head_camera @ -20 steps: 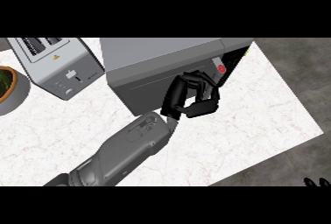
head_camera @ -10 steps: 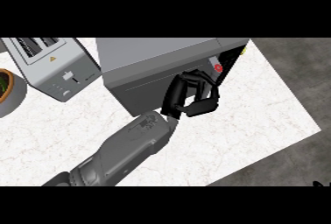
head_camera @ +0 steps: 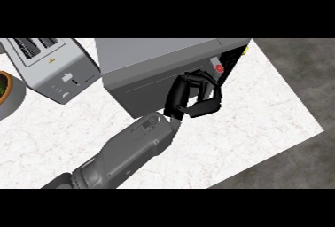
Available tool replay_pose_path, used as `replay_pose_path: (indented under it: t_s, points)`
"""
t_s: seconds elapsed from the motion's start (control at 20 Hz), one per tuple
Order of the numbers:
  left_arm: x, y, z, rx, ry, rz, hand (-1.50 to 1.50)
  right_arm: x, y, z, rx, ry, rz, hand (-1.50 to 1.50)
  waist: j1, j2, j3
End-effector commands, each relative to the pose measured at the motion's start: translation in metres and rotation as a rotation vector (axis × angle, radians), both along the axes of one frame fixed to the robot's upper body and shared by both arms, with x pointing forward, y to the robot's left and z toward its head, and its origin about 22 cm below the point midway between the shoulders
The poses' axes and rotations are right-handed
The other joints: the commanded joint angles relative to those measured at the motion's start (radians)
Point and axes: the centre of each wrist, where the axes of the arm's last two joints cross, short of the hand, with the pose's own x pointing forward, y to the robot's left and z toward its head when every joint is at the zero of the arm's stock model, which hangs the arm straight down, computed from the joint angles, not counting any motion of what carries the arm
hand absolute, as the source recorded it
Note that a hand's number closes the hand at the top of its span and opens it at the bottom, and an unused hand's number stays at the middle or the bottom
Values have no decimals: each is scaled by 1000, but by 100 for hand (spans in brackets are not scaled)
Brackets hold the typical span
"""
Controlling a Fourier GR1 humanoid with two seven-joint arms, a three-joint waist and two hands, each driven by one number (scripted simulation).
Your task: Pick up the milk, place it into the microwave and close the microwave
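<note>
Against the microwave point(head_camera: 163, 62) front, left hand point(head_camera: 189, 95) clenched, grasping nothing visible; labels unreadable.

A white marble countertop point(head_camera: 262, 119) with faint grey and tan veining fills most of the head view, set at a slant so that its right corner juts toward the view's right edge. Beyond its edges, at the upper right and along the lower right, lies a dark grey mottled floor point(head_camera: 297, 57). At the upper left a silver toaster point(head_camera: 52, 66) stands on the marble. At the left edge, just beside the toaster, part of a grey round bowl point(head_camera: 9, 99) shows, with something green inside.
</note>
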Motion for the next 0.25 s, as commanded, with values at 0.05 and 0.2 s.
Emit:
replay_pose_path:
  t_s: [0.05, 0.2]
  points:
    - [19, 2, 11, 13, 2, 21, 150, -3, -2, 5, -3, -1, 36, -150, -16, 14, 1]
    - [18, 1, 9, 16, 2, 22, 150, -4, -2, 9, -3, -5, 45, -150, -25, 12, 0]
